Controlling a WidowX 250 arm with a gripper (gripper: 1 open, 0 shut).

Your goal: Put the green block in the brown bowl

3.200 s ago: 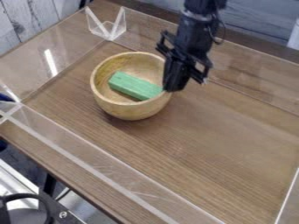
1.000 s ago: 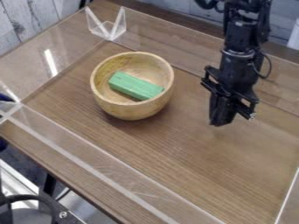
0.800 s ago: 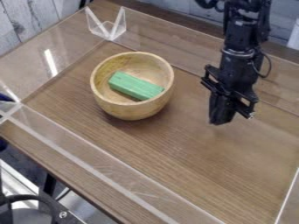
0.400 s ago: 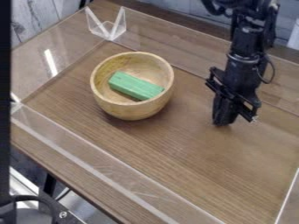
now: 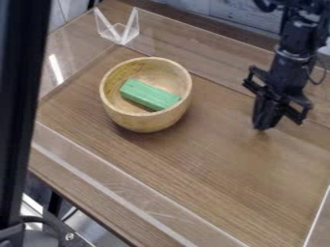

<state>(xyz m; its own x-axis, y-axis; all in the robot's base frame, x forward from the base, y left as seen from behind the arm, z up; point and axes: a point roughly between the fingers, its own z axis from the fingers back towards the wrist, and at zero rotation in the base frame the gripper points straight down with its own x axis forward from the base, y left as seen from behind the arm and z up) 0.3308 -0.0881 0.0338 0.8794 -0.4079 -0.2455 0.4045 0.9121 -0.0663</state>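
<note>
The green block [image 5: 150,95] lies tilted inside the brown bowl [image 5: 120,115], which rests on the wooden tabletop at centre left. My gripper [image 5: 267,123] hangs at the right side of the table, well apart from the bowl. It points down with its tip close to the surface. The fingers are pressed together and hold nothing.
A clear acrylic wall [image 5: 91,159] borders the table along the front and left. A small clear stand [image 5: 118,26] sits at the back left corner. A dark vertical bar [image 5: 23,106] blocks the left edge of the view.
The gripper has drifted right and slightly away from the bowl, still shut. A dark bar has slid into the left of the view. The block and bowl have not moved.
</note>
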